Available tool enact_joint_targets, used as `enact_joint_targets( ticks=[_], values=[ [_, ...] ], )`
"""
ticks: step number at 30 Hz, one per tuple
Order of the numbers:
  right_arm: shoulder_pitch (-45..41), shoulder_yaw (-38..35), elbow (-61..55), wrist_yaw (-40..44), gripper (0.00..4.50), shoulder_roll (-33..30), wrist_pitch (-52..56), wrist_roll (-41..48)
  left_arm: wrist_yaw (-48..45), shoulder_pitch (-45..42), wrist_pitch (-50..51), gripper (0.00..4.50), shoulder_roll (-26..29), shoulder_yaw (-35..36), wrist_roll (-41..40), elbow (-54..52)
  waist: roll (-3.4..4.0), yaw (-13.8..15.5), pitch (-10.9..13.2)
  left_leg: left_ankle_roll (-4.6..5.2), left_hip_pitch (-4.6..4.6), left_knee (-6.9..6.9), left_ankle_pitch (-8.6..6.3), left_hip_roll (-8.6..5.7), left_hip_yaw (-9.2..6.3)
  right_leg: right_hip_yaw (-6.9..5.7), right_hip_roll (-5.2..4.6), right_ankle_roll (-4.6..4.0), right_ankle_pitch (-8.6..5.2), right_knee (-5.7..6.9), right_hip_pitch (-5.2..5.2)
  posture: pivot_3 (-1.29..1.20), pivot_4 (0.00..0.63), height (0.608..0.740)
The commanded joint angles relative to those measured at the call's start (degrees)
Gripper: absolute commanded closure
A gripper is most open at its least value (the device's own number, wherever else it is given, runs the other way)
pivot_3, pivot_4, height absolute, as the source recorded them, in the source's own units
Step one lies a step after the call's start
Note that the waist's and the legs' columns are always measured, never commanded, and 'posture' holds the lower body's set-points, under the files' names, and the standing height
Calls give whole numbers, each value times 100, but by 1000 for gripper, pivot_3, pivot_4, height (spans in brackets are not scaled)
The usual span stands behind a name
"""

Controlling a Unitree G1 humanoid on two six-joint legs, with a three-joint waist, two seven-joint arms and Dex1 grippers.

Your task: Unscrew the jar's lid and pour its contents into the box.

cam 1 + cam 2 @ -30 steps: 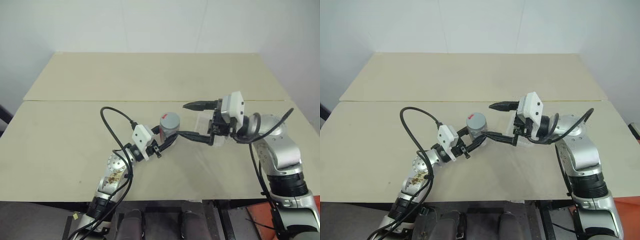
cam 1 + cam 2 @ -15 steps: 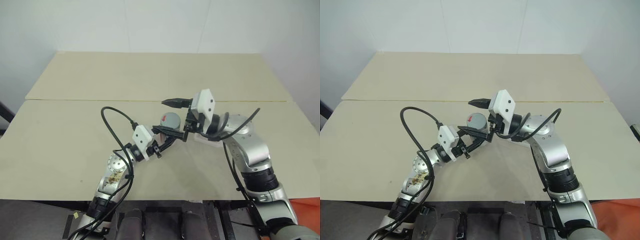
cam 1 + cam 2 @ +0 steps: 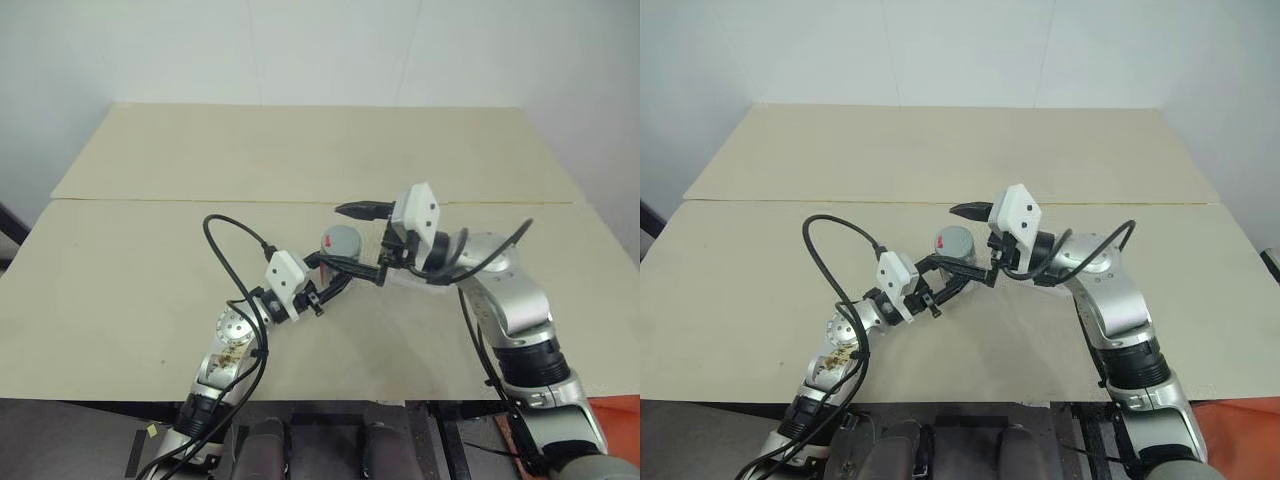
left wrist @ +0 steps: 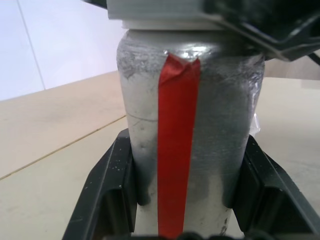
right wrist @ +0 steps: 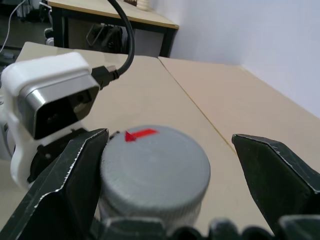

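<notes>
A: What's there to count, starting nearest?

B: Two grippers, one jar, one lid and one box. The left gripper is clamped on the jar, a black finger pressed to each side of the body.

A: And where does the jar sit?

B: Held upright above the table, near its middle, between the two arms.

A: How does it look?

B: A pale grey cylinder with a scuffed surface and a strip of red tape running straight up its side. The lid is grey, round, as wide as the jar, still screwed on, with a small red mark on its top.

A: The other gripper?

B: The right gripper comes in level from the right with its jaws wide apart, one finger close beside the lid's edge, the other finger well off the far side. Whether the near one touches, I can't tell.

A: The box?

B: A clear shallow tray on the table behind the right gripper, mostly hidden by it.

A: The surface and room?

B: A beige table with a seam running across it, and behind it a plain white wall.
</notes>
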Motion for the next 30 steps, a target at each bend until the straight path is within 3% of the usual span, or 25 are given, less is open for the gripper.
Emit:
enact_joint_targets(
  ticks=[1, 12, 16, 30],
  values=[
    [96, -338, -269, -46, 26, -163, -38, 82, -72, -51, -159, 2452, -16, -38, -57, -128, 0, 0, 0, 0, 0, 0, 0, 0, 0, 0, 0, 0, 0, 0, 0, 0, 150, 740],
    [275, -433, -489, 139, 26, -382, 73, 431, -136, -71, -176, 2452, -2, -27, -67, -101, 0, 1, 0, 0, 0, 0, 0, 0, -1, 0, 0, 0, 0, 0, 0, 0, 150, 740],
    [281, -477, -579, 119, 26, -300, 450, 808, -133, -72, -186, 2452, -21, -20, -57, -95, 0, 1, 0, 0, 0, 0, 0, 0, -1, 0, 0, 0, 0, -1, 0, 0, 150, 740],
    [114, -335, -352, 153, 26, -50, 677, 835, -107, -53, -207, 2452, -16, -19, -22, -117, 0, 1, 0, 0, 0, 0, 0, 0, -2, 0, 0, 0, 0, 0, 0, 0, 150, 740]
  ],
)
